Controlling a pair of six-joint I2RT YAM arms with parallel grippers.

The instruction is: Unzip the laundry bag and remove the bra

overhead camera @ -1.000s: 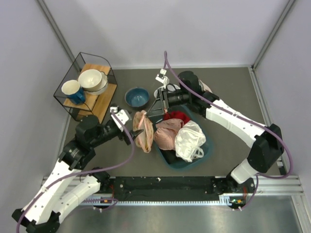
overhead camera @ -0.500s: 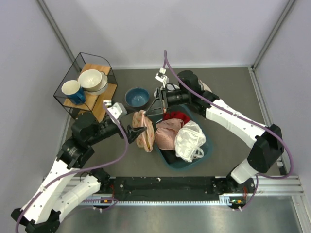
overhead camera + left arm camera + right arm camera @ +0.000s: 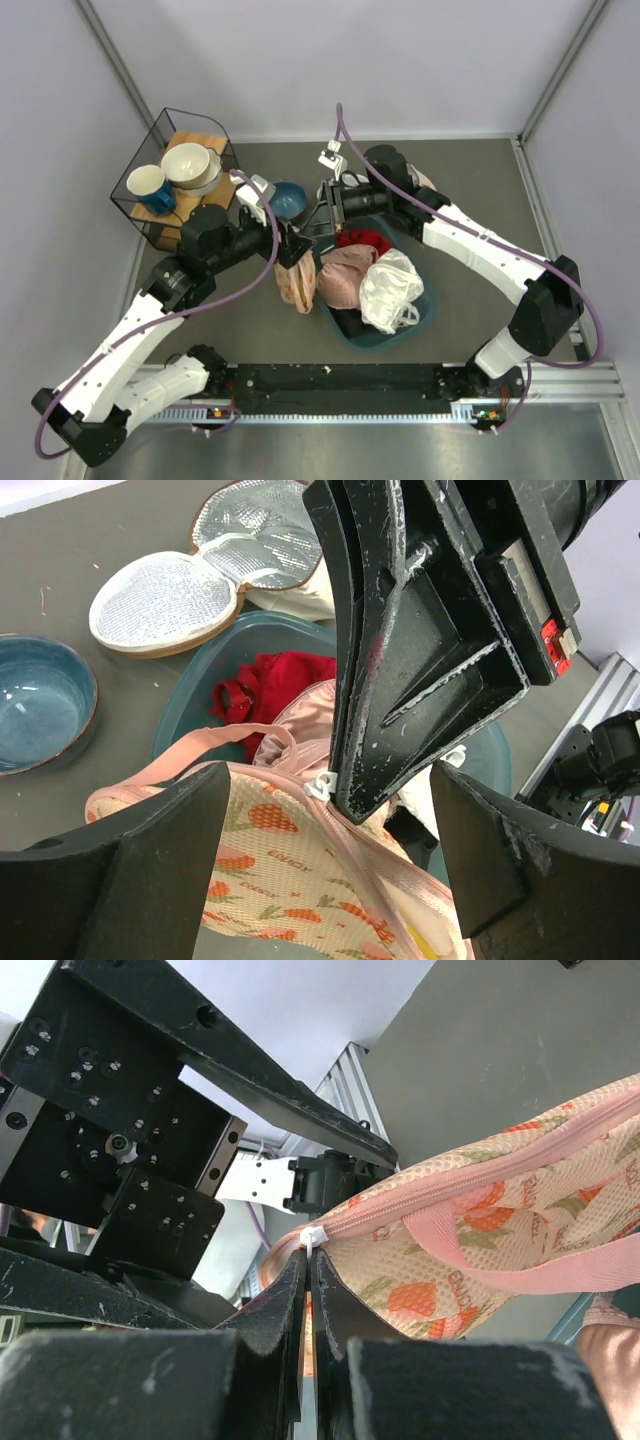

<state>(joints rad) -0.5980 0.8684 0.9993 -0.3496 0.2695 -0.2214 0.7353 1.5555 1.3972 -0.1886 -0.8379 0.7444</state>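
The peach-pink laundry bag (image 3: 297, 275) with orange print hangs from my right gripper beside the left rim of the teal basin (image 3: 428, 300). My right gripper (image 3: 311, 235) is shut on the white zip pull (image 3: 312, 1237) at the bag's top edge (image 3: 470, 1200). The zip stands partly open below the pull, and a bit of mustard-yellow bra (image 3: 420, 944) shows in the gap. My left gripper (image 3: 326, 815) is open, with one finger on each side of the bag's zipped edge (image 3: 280, 870) and not touching it. The pink loop strap (image 3: 520, 1270) hangs across the bag's side.
The basin holds a red garment (image 3: 362, 240), a pale pink garment (image 3: 345, 272) and a white glossy bundle (image 3: 390, 285). A blue bowl (image 3: 284, 199) and an open silver-lined beige pouch (image 3: 200, 580) lie behind. A wire rack (image 3: 175, 185) with a mug and bowls stands at the left.
My left arm has swung up and to the right, bringing its open gripper over the bag's top edge beside the right gripper. The right gripper has kept its hold in place.
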